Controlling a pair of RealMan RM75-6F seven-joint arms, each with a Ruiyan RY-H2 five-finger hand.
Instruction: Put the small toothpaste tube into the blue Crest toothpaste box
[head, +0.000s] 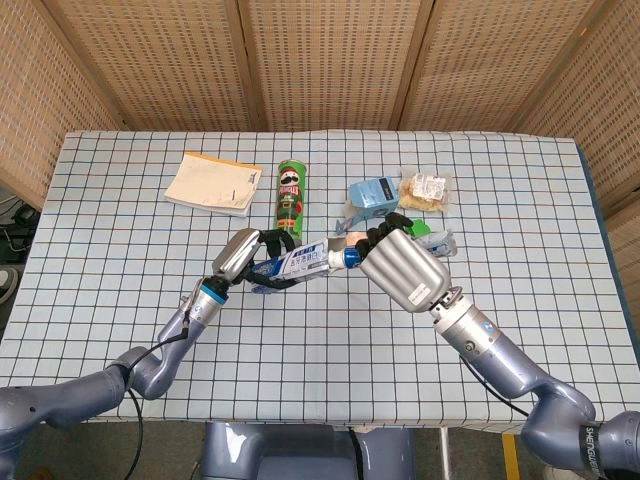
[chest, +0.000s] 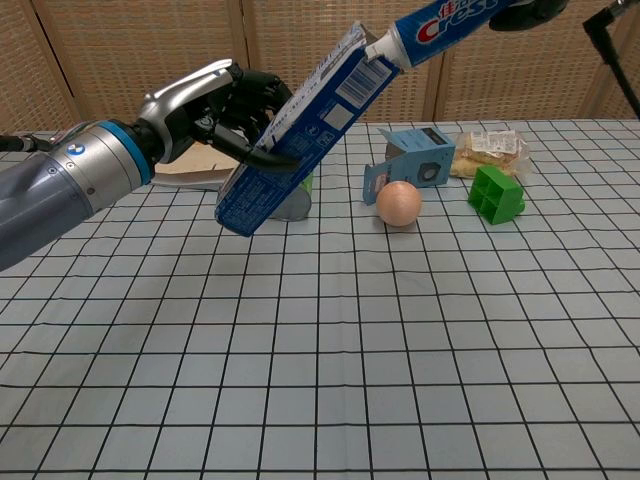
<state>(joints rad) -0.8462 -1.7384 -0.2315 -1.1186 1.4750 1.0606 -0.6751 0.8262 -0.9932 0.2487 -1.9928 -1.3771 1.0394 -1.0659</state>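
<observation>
My left hand (chest: 215, 105) (head: 250, 252) grips the blue Crest toothpaste box (chest: 300, 130) (head: 295, 264) above the table, tilted with its open end up and to the right. My right hand (head: 402, 268) holds the small toothpaste tube (chest: 432, 30) (head: 349, 255), a blue tube with a white cap. The cap touches the open mouth of the box. In the chest view only dark fingertips (chest: 525, 14) of the right hand show at the top edge.
A green Pringles can (head: 291, 195) lies behind the box. A light blue carton (chest: 418, 160), an egg (chest: 399, 204), a green block (chest: 496, 194) and a snack packet (chest: 488, 147) sit to the right. A notepad (head: 212, 184) lies at the back left.
</observation>
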